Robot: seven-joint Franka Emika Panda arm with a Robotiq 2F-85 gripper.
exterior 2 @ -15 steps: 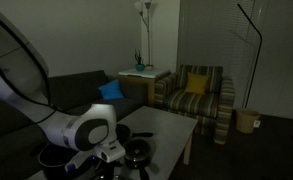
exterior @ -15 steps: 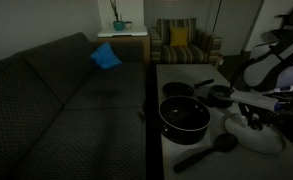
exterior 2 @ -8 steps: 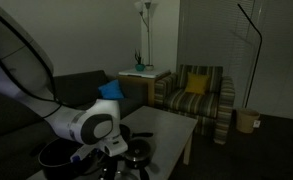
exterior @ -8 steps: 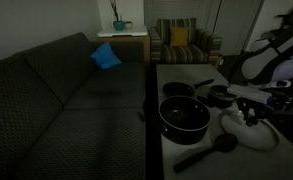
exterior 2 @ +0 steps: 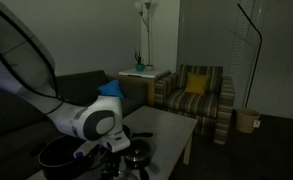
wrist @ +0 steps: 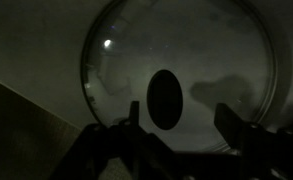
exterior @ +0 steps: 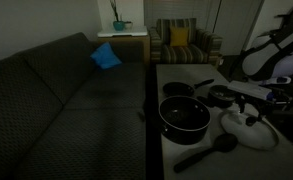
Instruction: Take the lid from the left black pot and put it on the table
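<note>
The large glass lid (exterior: 251, 130) lies flat on the light table (exterior: 181, 72), to the right of the big black pot (exterior: 184, 117), which stands uncovered. My gripper (exterior: 254, 108) hangs just above the lid. In the wrist view the lid (wrist: 186, 50) fills the middle of the frame. Its dark knob (wrist: 164, 98) sits just beyond my gripper (wrist: 183, 118), whose fingers (wrist: 134, 120) stand apart and touch nothing. The arm's white body is above the gripper in an exterior view where the pot (exterior 2: 61, 155) shows at the bottom left.
A long-handled black pan (exterior: 181, 89) and a small saucepan (exterior: 219, 96) stand behind the pot. A black ladle (exterior: 208, 148) lies near the table's front. A dark sofa (exterior: 56, 100) runs alongside, and a striped armchair (exterior: 181, 42) stands behind.
The jaws have come apart and let go of the lid's knob. The lid stays flat on the table, and the arm has barely shifted.
</note>
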